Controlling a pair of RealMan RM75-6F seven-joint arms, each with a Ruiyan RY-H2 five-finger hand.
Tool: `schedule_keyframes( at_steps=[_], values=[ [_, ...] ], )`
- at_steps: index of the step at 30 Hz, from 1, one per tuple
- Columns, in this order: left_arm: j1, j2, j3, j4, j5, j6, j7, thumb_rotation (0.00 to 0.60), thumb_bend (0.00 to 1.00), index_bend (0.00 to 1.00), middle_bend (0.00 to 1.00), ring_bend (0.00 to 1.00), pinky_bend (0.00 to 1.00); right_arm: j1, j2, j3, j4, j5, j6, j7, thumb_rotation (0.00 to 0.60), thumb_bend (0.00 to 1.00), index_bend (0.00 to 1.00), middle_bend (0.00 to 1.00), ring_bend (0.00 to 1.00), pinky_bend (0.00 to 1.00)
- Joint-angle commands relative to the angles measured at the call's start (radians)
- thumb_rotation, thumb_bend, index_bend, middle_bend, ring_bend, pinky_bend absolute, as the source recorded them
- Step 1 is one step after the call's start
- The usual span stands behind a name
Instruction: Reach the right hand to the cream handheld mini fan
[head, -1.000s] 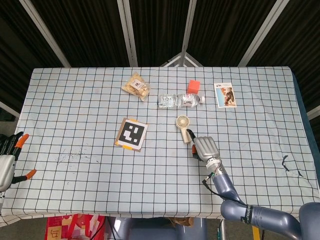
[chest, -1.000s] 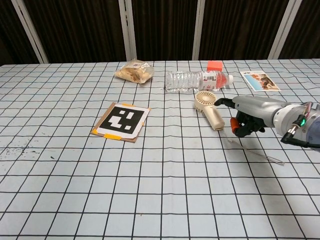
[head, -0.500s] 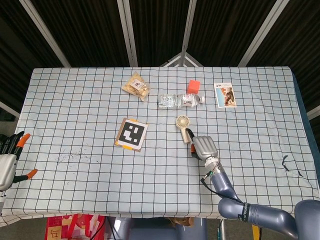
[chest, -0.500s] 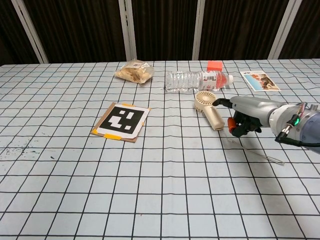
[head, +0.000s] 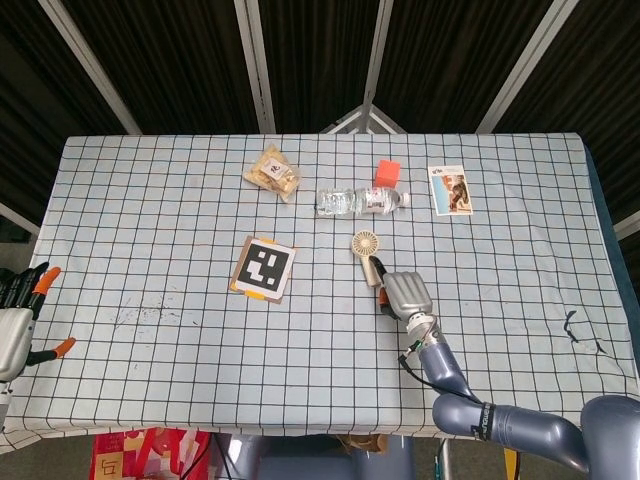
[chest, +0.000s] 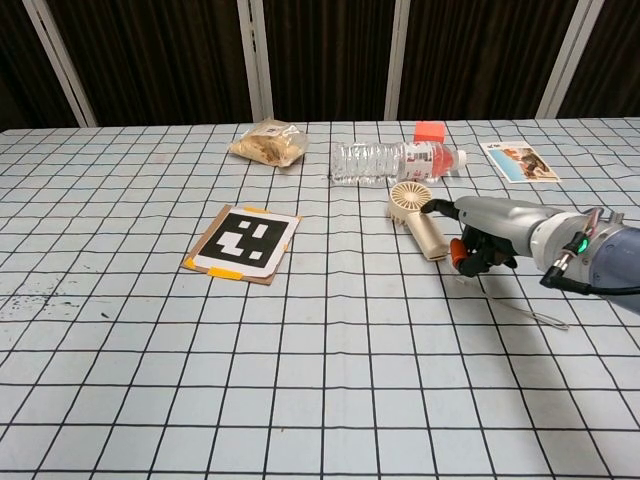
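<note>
- Right robot hand: low over the worktop, palm down, fingers curled under with orange tips showing beneath. It sits just beside the handle end of the fan; whether a fingertip touches the handle cannot be told from either view. Nothing is visibly grasped.
- Cream handheld mini fan: lying flat, round head pointing away from the right robot hand, handle running back toward it.
- Left robot hand: at the far left worktop edge, well apart from the right robot hand, fingers spread, holding nothing; seen in the head view only.
- Clear water bottle: on its side, beyond the fan from the right robot hand.
- Orange-red block: just behind the bottle.
- Picture card: flat, beyond the right robot hand and to its right.
- Snack bag: far left of the bottle.
- Black-and-white marker card: flat, to the left of the right robot hand, past the fan.
</note>
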Motion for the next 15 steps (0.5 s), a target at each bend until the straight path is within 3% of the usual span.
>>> schedule_keyframes(
  at_steps=[1, 15],
  values=[
    [0.000, 0.000, 0.000, -0.001, -0.001, -0.001, -0.001, 0.600, 0.09, 0.00, 0.00, 0.00, 0.00, 0.002, -0.005, -0.007, 0.002, 0.006, -0.001, -0.003, 0.600, 0.82, 0.00, 0.85, 0.90, 0.79],
    [0.000, 0.002, 0.001, -0.004, 0.000, 0.002, -0.007, 0.600, 0.09, 0.00, 0.00, 0.00, 0.00, 0.015, -0.031, -0.043, 0.008, 0.049, 0.002, -0.034, 0.600, 0.82, 0.00, 0.85, 0.90, 0.79]
  ],
)
